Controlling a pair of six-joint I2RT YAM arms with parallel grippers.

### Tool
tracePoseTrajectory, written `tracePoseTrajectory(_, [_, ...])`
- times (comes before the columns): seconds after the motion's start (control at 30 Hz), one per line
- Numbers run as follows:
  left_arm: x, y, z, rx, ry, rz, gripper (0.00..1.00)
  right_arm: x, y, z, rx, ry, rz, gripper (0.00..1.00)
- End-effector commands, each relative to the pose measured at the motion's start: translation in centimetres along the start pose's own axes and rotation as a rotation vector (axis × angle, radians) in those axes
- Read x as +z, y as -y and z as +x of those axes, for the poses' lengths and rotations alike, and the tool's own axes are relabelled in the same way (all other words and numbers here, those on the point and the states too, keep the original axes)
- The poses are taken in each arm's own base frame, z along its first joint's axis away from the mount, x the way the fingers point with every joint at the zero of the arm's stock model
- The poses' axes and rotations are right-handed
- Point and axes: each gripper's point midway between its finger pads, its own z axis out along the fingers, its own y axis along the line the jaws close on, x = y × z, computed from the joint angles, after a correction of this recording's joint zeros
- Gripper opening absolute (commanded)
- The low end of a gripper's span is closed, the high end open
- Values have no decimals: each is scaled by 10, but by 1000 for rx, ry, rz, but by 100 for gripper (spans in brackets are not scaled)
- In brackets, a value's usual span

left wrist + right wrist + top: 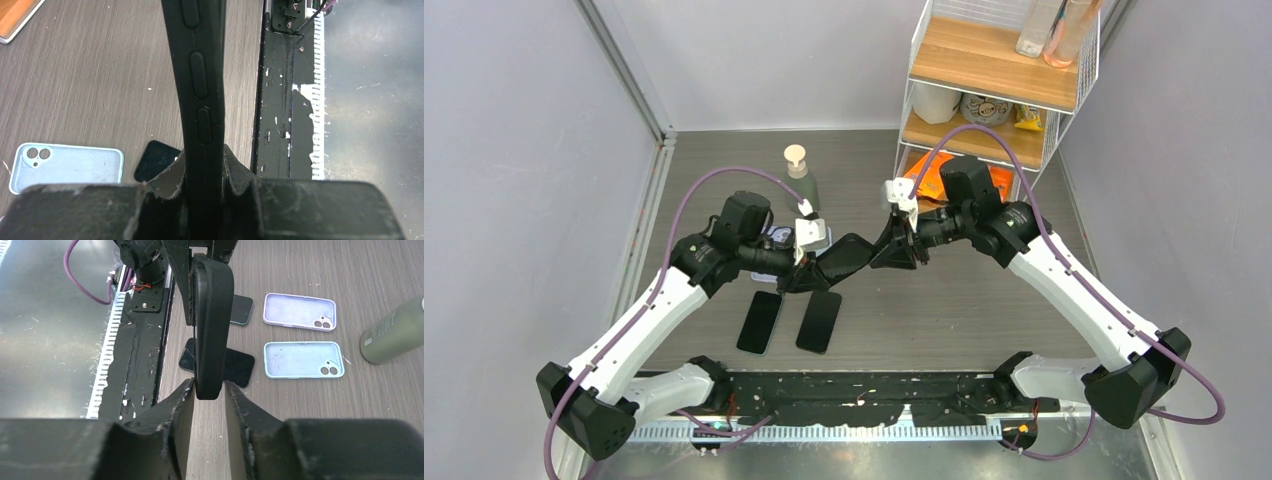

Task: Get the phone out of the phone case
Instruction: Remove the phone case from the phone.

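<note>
Top external view, near to far. Just beyond the arm bases, two bare phones (760,322) (820,321) are lying side by side on the table (984,300). Above and just past them, both arms are holding one black phone case (852,253) clear of the surface between them. The left gripper (202,160) is clamping narrowly on one end, with the case's button edge (199,80) rising from between its fingers and bowing slightly. The right gripper (209,390) is also narrow, its fingers appearing to press both faces of the opposite rounded end (212,315). Whether the phone is sitting inside this case cannot be told; no separate screen edge is showing clearly. Farther back, a light-blue empty case (303,359) and a lilac empty case (299,311) are resting face-up, then a pump bottle (801,185) and a wire shelf (984,55). Judged progress: the case is lifted and braced at both ends, and the phone's release is apparently not yet done.
</note>
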Motion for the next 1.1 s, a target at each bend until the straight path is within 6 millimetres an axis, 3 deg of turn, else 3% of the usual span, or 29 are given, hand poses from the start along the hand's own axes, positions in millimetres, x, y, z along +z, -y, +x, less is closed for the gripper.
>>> tracePoseTrajectory(0.0, [-10, 3, -41, 134, 120, 9, 0, 0, -4, -6, -30, 10, -24, 27])
tracePoseTrajectory(0.07, [-10, 4, -41, 139, 120, 16, 0, 0, -5, -5, -36, 8, -28, 15])
tracePoseTrajectory(0.17, [-10, 9, -40, 155, 121, 42, 0, -1, -7, -4, -57, 1, -36, 6])
tracePoseTrajectory(0.43, [-6, 23, -35, 164, 112, 117, 0, 0, -11, 2, -132, -17, -81, 5])
tracePoseTrajectory(1.07, [5, 81, -17, 204, 115, 393, 0, 3, -10, 8, -334, -84, -140, 5])
